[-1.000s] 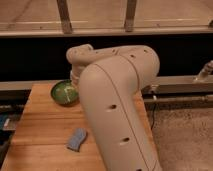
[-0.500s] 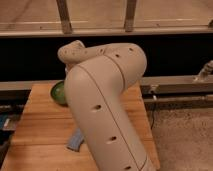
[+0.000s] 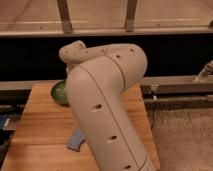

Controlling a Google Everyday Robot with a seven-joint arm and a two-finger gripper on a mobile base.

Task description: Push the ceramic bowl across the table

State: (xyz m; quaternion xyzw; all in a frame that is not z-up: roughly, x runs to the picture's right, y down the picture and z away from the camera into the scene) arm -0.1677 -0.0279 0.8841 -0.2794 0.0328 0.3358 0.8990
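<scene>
The hand is hidden behind the robot's cream arm point(image 3: 105, 110), so its state cannot be told. The arm covers part of the ceramic bowl point(image 3: 58, 92), at ten o'clock on the table point(image 3: 37, 130). A blue sponge point(image 3: 76, 140) peeks out at seven o'clock.

It looks like an office room: wooden desk point(image 3: 40, 130), grey carpet point(image 3: 185, 135) right, big windows point(image 3: 95, 15) far. The gripper is hidden behind the robot arm point(image 3: 107, 115).

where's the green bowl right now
In the camera view the ceramic bowl sits at the far left of the table, half hidden behind the robot arm, with the blue sponge nearer the camera. The jaws are out of sight behind the arm.
</scene>
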